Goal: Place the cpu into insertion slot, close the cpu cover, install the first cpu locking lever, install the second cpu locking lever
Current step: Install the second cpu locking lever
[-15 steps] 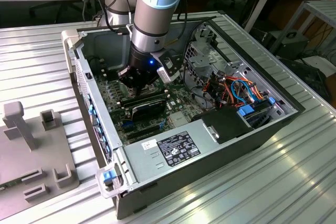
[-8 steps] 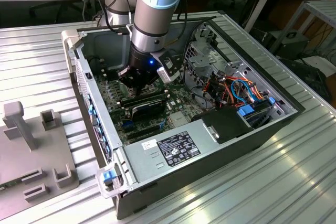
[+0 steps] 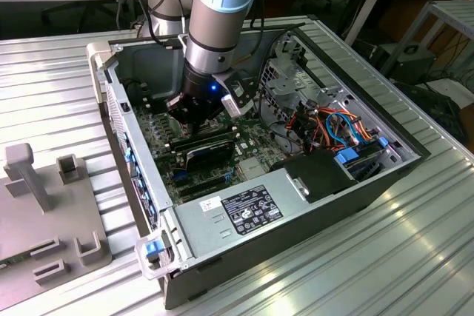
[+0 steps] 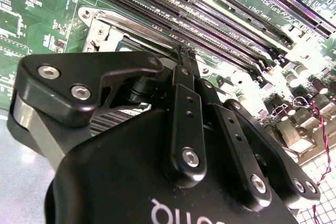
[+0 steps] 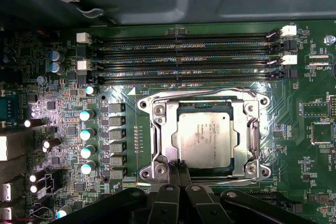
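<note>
Hovering low inside open PC case [image 3: 355, 183], pincer [image 5: 181, 174] sits at socket edge, fingertips pressed together, gripping nothing visible. Cpu [image 5: 206, 138] lies seated flat in slot [image 5: 203, 109], cover [image 5: 163, 135] down around it, chip showing through window. From pincer, cpu lies just beyond fingertips, toward memory slots [image 5: 184, 59]. Fingertips meet frame's near edge, beside one corner screw [image 5: 158, 170]. Lever state: cannot tell.

cpu [image 5: 205, 137] in insertion slot [image 5: 181, 109] | cpu cover [image 5: 161, 129] over it
</note>
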You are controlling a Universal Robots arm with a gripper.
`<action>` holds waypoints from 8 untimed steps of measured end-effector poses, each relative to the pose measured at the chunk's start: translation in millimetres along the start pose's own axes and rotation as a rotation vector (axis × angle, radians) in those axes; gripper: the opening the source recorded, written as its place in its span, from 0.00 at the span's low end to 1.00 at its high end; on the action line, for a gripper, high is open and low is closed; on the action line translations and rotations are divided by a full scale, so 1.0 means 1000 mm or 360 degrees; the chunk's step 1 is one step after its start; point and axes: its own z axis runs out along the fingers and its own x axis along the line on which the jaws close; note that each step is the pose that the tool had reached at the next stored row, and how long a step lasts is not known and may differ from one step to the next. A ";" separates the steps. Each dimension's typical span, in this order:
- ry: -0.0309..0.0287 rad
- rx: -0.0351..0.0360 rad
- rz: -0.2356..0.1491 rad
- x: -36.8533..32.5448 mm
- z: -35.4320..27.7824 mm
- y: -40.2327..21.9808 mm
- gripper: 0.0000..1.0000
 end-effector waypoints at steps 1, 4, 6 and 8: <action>-0.00001 0.0000 0.0000 0.0000 0.0000 0.0000 0.11; 0.00000 0.0000 0.0000 0.0000 0.0000 0.0000 0.11; 0.00000 0.0000 0.0000 0.0000 0.0000 0.0000 0.11; 0.00000 0.0000 0.0000 0.0000 0.0000 0.0000 0.11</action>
